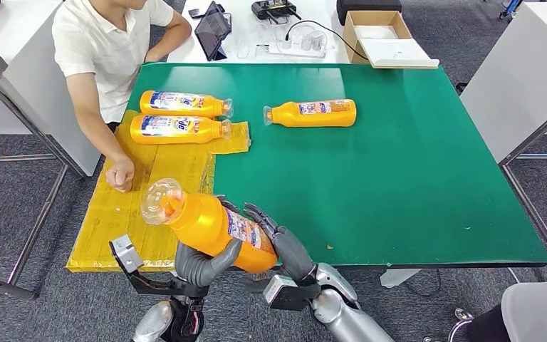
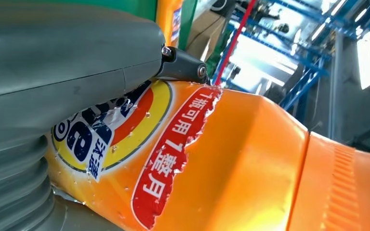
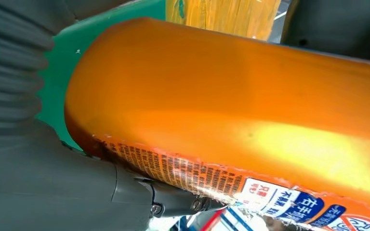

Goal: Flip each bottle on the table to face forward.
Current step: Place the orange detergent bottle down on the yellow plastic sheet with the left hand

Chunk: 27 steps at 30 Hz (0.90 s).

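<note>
Head view is showing both hands working one bottle right at the near edge of the table; the left hand (image 1: 203,262) is cupping the big orange plastic detergent bottle with the clear cap (image 1: 210,225) from underneath, thumb hooked across the front, and the right hand (image 1: 279,241) is resting its dark fingers along the base end, spread open, so only the left is wrapping that bottle; it's hanging tilted above the near edge, over where the yellow wrapped board (image 1: 114,221) is meeting the green table mat (image 1: 399,178), cap pointing up and to the left.

Handling guess: smooth glossy plastic with a wrinkled, peeling label, so probably slippery; looks full, so likely heavy-ish and stiff; I'd be gripping the wide body near the middle rather than the neck or the label edge.

Further back a person's fist (image 1: 120,173) is resting on the yellow board; beyond that two more orange bottles are lying side by side, the nearer labelled one (image 1: 178,129) and the one behind it (image 1: 184,104), colourful labels up; a fourth orange bottle (image 1: 312,112) is lying alone on the mat, well apart, cap pointing left, apparently waiting its turn.
</note>
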Available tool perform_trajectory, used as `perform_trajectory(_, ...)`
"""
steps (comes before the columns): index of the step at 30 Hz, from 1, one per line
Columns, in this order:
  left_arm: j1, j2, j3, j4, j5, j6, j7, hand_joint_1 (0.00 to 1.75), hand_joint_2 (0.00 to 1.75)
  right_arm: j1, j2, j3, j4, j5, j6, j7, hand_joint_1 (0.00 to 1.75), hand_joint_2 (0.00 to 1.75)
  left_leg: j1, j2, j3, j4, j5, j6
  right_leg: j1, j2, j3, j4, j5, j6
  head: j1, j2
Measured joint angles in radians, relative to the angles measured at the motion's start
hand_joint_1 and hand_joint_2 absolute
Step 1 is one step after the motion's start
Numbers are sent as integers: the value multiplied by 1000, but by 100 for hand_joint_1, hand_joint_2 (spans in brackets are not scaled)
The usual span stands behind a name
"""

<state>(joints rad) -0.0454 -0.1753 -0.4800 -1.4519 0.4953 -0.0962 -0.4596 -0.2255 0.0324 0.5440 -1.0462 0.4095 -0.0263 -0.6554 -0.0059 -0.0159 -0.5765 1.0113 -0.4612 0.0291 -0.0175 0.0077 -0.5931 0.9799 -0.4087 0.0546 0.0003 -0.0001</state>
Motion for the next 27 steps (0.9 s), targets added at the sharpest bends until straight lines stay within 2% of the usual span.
perform_trajectory(3, 5, 3, 6, 2, -58, 4, 27, 175, 175, 36, -14, 5, -43, 73, -81, 3, 0, 0, 0, 0, 0, 0, 0, 0, 0, 0, 0, 0, 0, 0, 0, 0)
perform_trajectory(7, 5, 5, 20, 6, -156, 72, 39, 175, 175, 95, -28, 7, -116, 184, -252, 15, 0, 0, 0, 0, -1, 0, 0, 0, 0, 0, -1, 0, 0, 0, 0, 0)
perform_trajectory(12, -4, 6, 40, 9, -222, 147, 51, 175, 175, 159, -35, 12, -201, 207, -315, 13, 0, 0, 0, 0, -1, 0, 0, 0, 0, 0, -1, 0, 0, 0, 0, 0)
perform_trajectory(15, -20, 13, 49, 19, -312, 211, 61, 175, 175, 194, -38, 14, -254, 250, -414, 3, 0, 0, 0, -1, -1, 0, 0, 0, 0, 0, -1, 0, 0, 0, 0, 0)
perform_trajectory(18, -45, 27, 68, 42, -329, 171, 77, 175, 175, 225, -53, 7, -321, 278, -496, 3, 0, 0, 0, 0, -1, 0, 0, 0, 0, 0, -1, 0, 0, 0, 0, 0)
perform_trajectory(21, -62, 39, 97, 67, -308, 109, 81, 175, 175, 242, -68, -6, -367, 283, -511, 5, 0, 0, 0, 1, 0, 0, 0, 0, 0, 0, 0, 0, 0, 0, 0, 0)
perform_trajectory(23, -67, 44, 109, 78, -313, 106, 81, 175, 175, 248, -74, -12, -384, 284, -512, 5, 0, 0, 0, 1, 0, 0, 0, 0, 0, 0, 0, 0, 0, 0, 0, 0)
perform_trajectory(25, -71, 48, 118, 88, -376, 166, 79, 175, 175, 253, -78, -17, -395, 284, -512, 5, 0, 0, 0, 0, 0, 0, 0, 0, 0, 0, -1, 0, 0, 0, 0, 0)
perform_trajectory(27, -86, 53, 123, 106, -559, 330, 81, 175, 175, 260, -79, -26, -402, 279, -512, 3, 0, 0, 0, 0, -1, 0, 0, 0, 0, 0, -1, 0, 0, 0, 0, 0)
